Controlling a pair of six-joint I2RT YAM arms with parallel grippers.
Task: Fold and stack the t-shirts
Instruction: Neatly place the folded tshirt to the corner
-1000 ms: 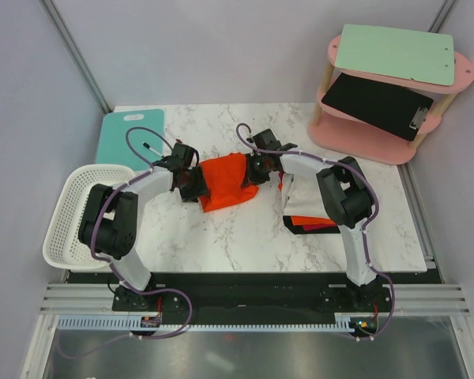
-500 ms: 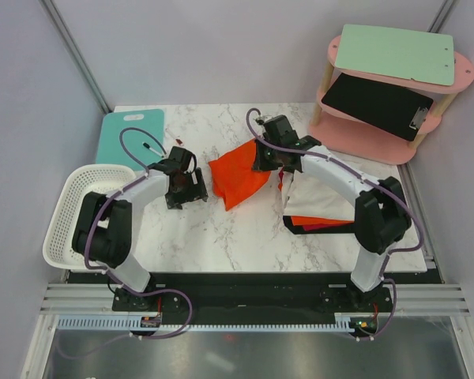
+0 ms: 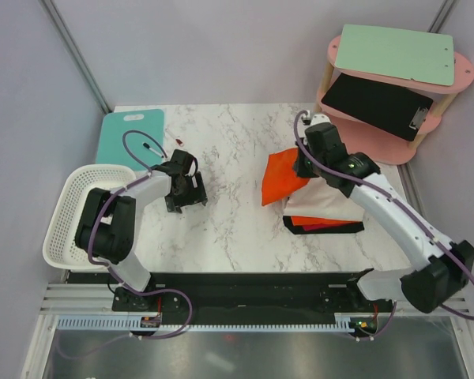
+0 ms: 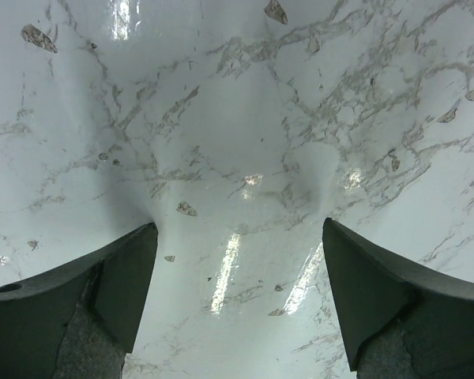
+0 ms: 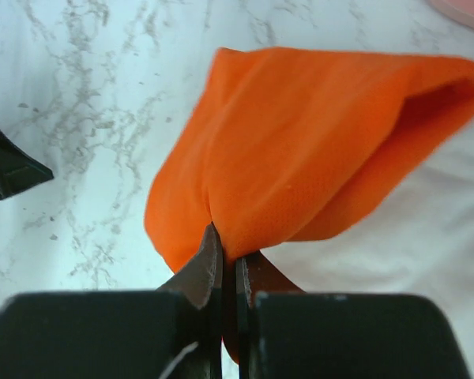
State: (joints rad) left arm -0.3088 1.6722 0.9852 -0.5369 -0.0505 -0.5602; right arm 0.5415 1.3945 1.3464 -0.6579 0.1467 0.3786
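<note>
My right pincer [image 3: 303,164] is clamped tight on a bright orange-red soft cloth t-shirt [image 3: 281,178]. In the wrist view the two fingers [image 5: 209,264] are pressed together with a bunched fold of the shirt [image 5: 300,150] pinched between them. The cloth hangs from that grip in a loose, folded shape. It sits toward the right of the white marble-patterned tabletop [image 3: 237,229], at the left edge of a white cloth sheet [image 3: 328,201] and partly over it. I cannot tell whether its lower edge touches the tabletop. Under the white sheet's near edge an orange-red strip of cloth [image 3: 310,221] shows above a dark edge; I cannot tell whether it is another shirt.

My left pincer [image 3: 188,192] is spread wide and has hold of nothing. Its wrist view shows only bare marble between the two dark fingers [image 4: 126,268]. It hangs low over the left part of the tabletop, well apart from the shirt.

A white latticed plastic basket [image 3: 75,207] sits at the left edge. A teal flat plastic cutting board [image 3: 120,146] lies behind it. At the far right stands a pink three-tier round-ended shelf [image 3: 355,142], with a pale green board [image 3: 395,51] on top and a black clipboard [image 3: 375,103] on the middle tier.
</note>
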